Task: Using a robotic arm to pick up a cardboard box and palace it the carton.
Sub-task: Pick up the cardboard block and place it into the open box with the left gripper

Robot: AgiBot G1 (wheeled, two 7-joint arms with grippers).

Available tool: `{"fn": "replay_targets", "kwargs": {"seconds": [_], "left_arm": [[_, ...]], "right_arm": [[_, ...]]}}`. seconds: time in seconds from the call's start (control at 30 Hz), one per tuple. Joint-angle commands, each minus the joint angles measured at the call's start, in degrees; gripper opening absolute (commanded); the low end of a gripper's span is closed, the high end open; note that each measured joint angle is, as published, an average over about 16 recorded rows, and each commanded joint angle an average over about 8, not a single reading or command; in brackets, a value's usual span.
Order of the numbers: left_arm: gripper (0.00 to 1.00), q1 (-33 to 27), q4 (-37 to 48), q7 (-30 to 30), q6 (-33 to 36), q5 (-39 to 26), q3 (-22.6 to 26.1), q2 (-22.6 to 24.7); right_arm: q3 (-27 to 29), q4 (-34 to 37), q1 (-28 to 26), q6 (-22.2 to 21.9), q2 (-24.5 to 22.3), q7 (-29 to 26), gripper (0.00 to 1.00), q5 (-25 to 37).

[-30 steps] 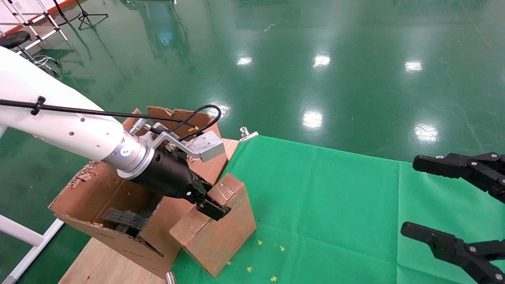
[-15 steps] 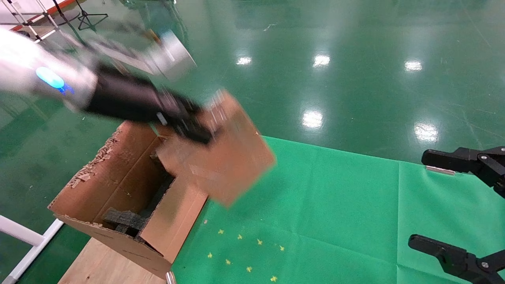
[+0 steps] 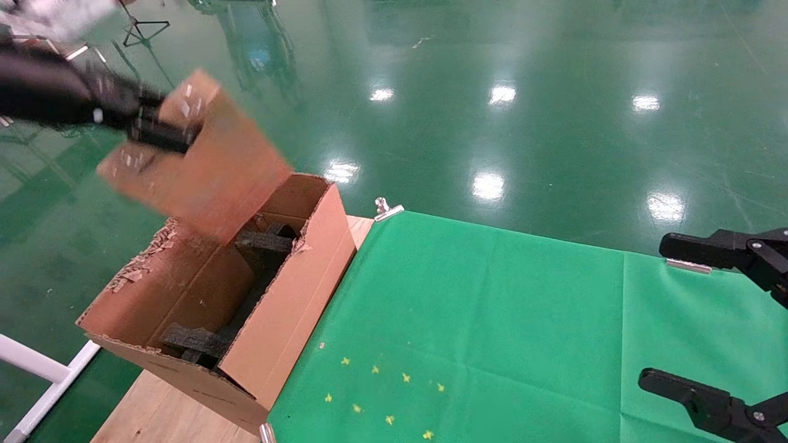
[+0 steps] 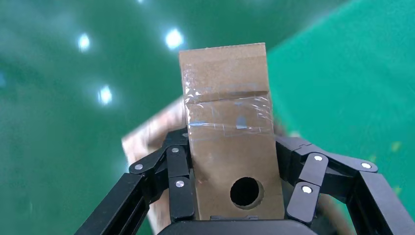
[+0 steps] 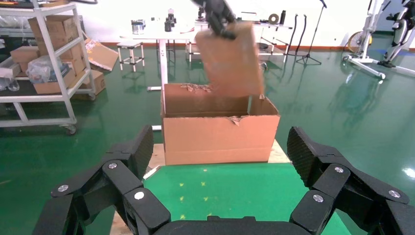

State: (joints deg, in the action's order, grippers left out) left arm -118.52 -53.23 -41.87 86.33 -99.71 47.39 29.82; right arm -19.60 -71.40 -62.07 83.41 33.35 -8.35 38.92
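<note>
My left gripper (image 3: 161, 130) is shut on the cardboard box (image 3: 206, 163), a slim brown slab sealed with clear tape. It holds the box tilted in the air above the far end of the carton (image 3: 289, 314). The left wrist view shows the box (image 4: 227, 98) clamped between both fingers (image 4: 178, 171). The carton is open, with ragged edges and black foam blocks (image 3: 265, 243) inside. The right wrist view shows the box (image 5: 230, 61) hanging over the carton (image 5: 220, 137). My right gripper (image 3: 683, 317) is open and empty at the right, over the green cloth.
The green cloth (image 3: 492, 307) covers the table right of the carton, held by a metal clip (image 3: 385, 209). Bare wood (image 3: 154, 406) shows under the carton. A white frame (image 3: 37, 366) stands at the lower left. A shelf rack with boxes (image 5: 49, 58) stands behind.
My left gripper lifted the box off the cloth, then carried it up and to the left, over the carton. The right gripper barely moved.
</note>
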Motion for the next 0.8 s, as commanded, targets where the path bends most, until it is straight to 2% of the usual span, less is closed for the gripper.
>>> {"fn": "replay_targets", "kwargs": {"seconds": [0.03,0.4,0.8], "left_arm": [[0.00,0.69,2.88,2.35,-0.39,-2.17,1.24,-0.14],[0.00,6.01,26.80,11.06,-11.63,-5.87,3.47,5.24],[0.00,7.38,42.94,19.37,-23.81,-7.19,3.76,10.86]], "right_arm": [[0.00,0.00,0.00,0.00,0.00,0.00,1.00,0.00],[0.00,0.00,0.00,0.00,0.00,0.00,1.00,0.00],[-0.01,0.00,0.00,0.00,0.00,0.00,1.00,0.00]]}}
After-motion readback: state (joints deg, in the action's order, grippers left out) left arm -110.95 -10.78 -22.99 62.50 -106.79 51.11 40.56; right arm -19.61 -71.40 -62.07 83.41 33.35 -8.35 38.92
